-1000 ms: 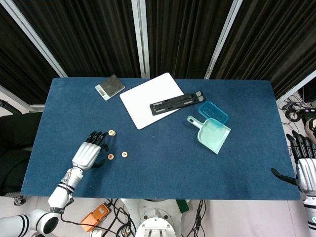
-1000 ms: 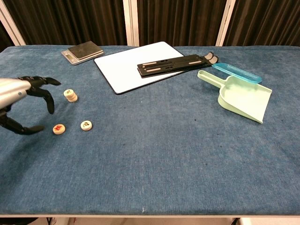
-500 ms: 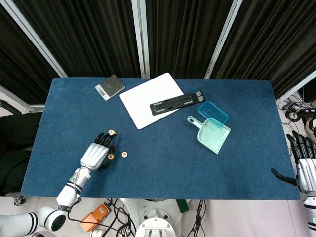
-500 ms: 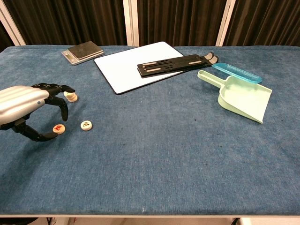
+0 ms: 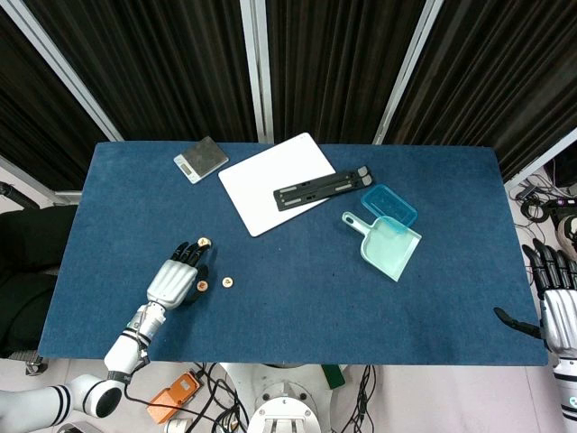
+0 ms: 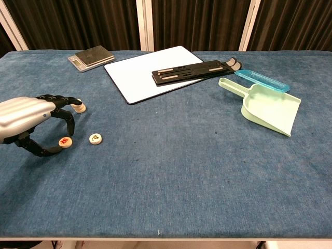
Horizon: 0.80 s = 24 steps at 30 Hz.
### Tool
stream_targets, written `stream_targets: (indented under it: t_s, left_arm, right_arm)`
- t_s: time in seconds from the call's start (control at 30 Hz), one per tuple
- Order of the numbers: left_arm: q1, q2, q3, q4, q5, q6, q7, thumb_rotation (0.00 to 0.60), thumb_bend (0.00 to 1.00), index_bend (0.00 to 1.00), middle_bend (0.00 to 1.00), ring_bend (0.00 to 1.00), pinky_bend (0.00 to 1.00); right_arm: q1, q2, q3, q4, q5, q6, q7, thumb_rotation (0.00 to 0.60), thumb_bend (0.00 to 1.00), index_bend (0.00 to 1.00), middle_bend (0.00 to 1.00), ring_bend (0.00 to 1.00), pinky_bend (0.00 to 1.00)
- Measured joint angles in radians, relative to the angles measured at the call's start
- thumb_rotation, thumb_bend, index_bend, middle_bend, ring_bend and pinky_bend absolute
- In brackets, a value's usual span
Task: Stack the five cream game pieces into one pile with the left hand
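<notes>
A short pile of cream pieces (image 6: 79, 107) stands at the table's left, partly behind my left hand's fingertips; the head view shows the pile (image 5: 204, 242) just past them. Two single pieces lie nearer: one with a red mark (image 6: 65, 141) and one with a dark mark (image 6: 95, 138). My left hand (image 6: 28, 122) arches over the red-marked piece, fingers curved and apart, thumb tip right beside it; whether it touches I cannot tell. The piece is between that hand's thumb and finger. My right hand (image 5: 557, 302) hangs off the table's right edge, fingers spread and empty.
A grey scale (image 5: 200, 159) and a white board (image 5: 278, 182) lie at the back, with a black stand (image 5: 322, 188) across the board's right corner. A mint dustpan (image 5: 389, 245) and a blue lid (image 5: 389, 205) sit right of centre.
My left hand has slid forward and rightward from the table's left, coming over the red-marked piece and settling there. The pieces and the right hand have not moved.
</notes>
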Motion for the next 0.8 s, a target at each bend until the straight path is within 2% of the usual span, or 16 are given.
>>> stream_targets:
  t_s: [0.17, 0.37, 0.57, 0.8]
  left_arm:
    - [0.000, 0.001, -0.001, 0.000, 0.000, -0.005, -0.001, 0.600, 0.36, 0.48, 0.01, 0.00, 0.00]
    - [-0.002, 0.021, -0.014, -0.024, 0.002, -0.007, -0.034, 0.600, 0.37, 0.50, 0.01, 0.00, 0.00]
    - [-0.023, 0.071, -0.067, -0.078, 0.002, 0.003, -0.048, 0.600, 0.36, 0.50, 0.01, 0.00, 0.00]
    - [-0.102, 0.087, -0.164, -0.086, -0.110, -0.078, -0.035, 0.600, 0.35, 0.50, 0.01, 0.00, 0.00]
  right_arm:
    - [0.000, 0.001, 0.001, -0.002, 0.001, 0.001, -0.002, 0.600, 0.16, 0.00, 0.00, 0.00, 0.00]
    - [-0.002, 0.001, 0.002, -0.003, -0.002, 0.007, 0.000, 0.600, 0.16, 0.00, 0.00, 0.00, 0.00]
    - [-0.002, -0.003, 0.002, 0.004, -0.003, 0.009, 0.005, 0.600, 0.16, 0.00, 0.00, 0.00, 0.00]
    - [0.002, -0.009, 0.002, 0.013, 0.001, 0.000, 0.014, 0.600, 0.16, 0.00, 0.00, 0.00, 0.00]
